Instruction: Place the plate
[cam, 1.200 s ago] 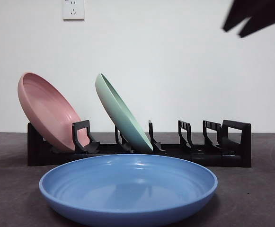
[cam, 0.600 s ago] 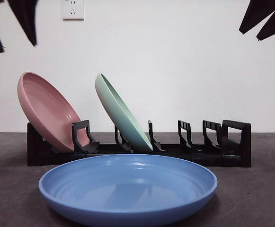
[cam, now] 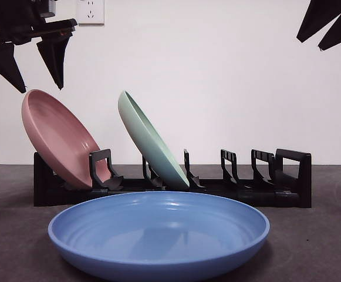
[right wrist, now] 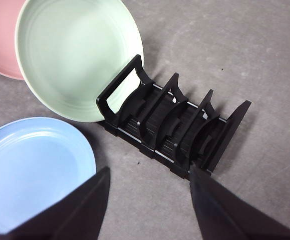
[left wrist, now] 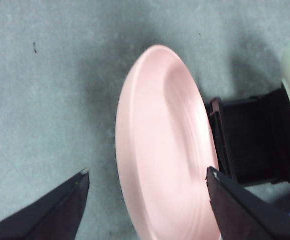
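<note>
Front view: the blue plate (cam: 158,235) lies flat on the worktop (cam: 311,247) before the black rack (cam: 170,182), which holds the pink plate (cam: 58,138) and green plate (cam: 151,141) tilted in separate slots. Left pincer (cam: 32,61) hangs above the pink plate, jaws apart. Left wrist view: jaws spread either side of the pink plate's rim, not touching. Right wrist view: right pincer (right wrist: 149,195) apart, high over the rack's vacant slots.
</note>
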Robot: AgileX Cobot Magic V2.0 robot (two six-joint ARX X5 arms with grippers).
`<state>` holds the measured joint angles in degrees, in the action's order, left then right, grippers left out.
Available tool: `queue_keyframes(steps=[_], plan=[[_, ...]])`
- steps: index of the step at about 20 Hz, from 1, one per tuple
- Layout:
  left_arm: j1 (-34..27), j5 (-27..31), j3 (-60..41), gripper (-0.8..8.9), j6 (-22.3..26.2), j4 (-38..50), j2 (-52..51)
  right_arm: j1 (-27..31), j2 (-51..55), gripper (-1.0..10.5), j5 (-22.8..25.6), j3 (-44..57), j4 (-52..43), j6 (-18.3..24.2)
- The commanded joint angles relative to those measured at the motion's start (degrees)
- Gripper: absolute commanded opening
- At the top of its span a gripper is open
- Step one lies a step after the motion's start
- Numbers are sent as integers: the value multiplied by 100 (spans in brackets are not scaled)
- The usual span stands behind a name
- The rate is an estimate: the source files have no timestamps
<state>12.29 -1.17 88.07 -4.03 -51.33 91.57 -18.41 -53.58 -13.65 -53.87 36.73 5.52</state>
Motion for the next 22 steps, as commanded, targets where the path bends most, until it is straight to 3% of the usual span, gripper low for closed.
queue_keyframes(steps=[1,6,10,16,22], plan=[[22,35,146,372,46,31,188,-20,-28,252,2,-85,33,-66],[22,35,146,366,37,-4,354,-20,-28,252,7,-85,118,-63],[20,35,146,174,37,-7,352,-20,-28,252,11,-85,190,-63],[20,37,269,16,37,-101,350,-20,-28,252,13,-85,319,-63],[20,518,975,16,61,-651,350,-20,-28,252,13,-85,411,-61]])
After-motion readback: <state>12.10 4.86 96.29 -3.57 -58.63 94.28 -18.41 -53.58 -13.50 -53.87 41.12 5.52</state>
